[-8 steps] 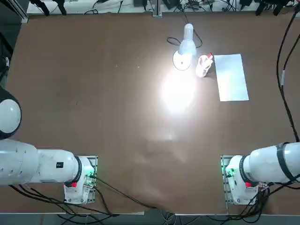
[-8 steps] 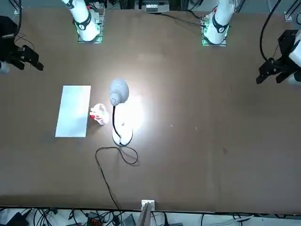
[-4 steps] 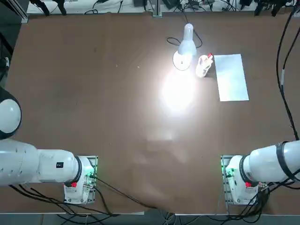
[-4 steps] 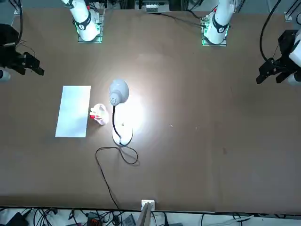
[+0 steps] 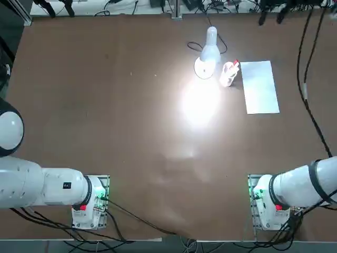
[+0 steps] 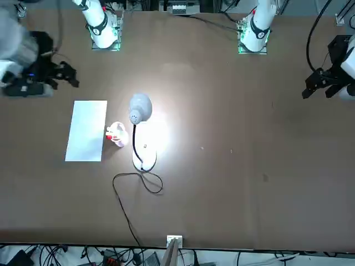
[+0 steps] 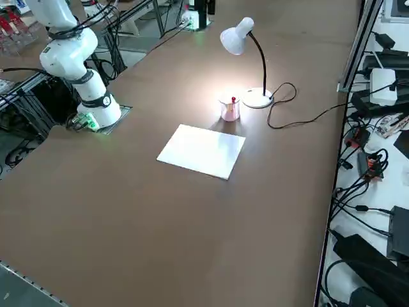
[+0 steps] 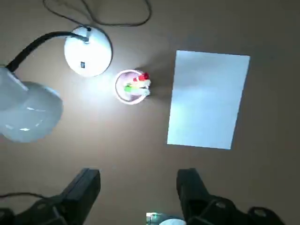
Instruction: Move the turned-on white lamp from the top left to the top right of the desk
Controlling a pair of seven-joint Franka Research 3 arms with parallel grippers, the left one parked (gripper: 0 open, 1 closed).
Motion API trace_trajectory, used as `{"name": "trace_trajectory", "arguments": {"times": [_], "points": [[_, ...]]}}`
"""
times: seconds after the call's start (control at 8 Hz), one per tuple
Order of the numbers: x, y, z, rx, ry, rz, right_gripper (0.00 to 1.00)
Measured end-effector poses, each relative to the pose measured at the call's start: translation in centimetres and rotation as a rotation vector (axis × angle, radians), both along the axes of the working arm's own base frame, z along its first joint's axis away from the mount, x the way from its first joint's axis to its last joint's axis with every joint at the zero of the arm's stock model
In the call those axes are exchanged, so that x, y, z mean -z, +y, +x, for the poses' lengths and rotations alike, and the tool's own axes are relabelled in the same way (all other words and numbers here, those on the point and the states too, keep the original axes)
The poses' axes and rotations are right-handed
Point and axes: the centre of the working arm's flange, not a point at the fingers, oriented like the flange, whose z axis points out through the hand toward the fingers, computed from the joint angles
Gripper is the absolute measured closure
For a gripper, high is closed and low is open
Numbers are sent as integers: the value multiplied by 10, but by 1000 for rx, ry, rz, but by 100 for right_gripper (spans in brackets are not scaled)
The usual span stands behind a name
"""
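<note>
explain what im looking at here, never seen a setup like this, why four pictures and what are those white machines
They are two robot arms bolted to one brown desk. The four pictures show one moment from different cameras: overhead, across the table facing the robot, raised at the robot's right side, and on the working arm's wrist. On the desk stands a lit white lamp with a thin black cord, casting a bright patch on the wood. Beside its base is a small clear cup with red and yellow items, then a white sheet of paper. The right gripper hangs above the desk near the paper, fingers apart, holding nothing. The lamp is not yet touched.
</note>
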Motion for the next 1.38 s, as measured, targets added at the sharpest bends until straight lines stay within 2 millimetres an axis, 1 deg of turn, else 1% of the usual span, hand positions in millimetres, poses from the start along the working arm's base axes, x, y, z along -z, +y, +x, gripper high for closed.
{"name": "trace_trajectory", "arguments": {"times": [0.12,0.25,0.38,0.5,0.62,0.75,1.0,1.38], "points": [[9,52,-12,-47,-11,-1,1],[20,99,-24,-26,-58,9,1],[32,144,-35,47,-129,38,1],[46,177,-45,115,-202,63,1],[59,192,-51,142,-261,53,1],[69,195,-51,148,-319,19,1],[82,195,-47,182,-416,-8,1],[93,196,-44,216,-486,5,1]]}}
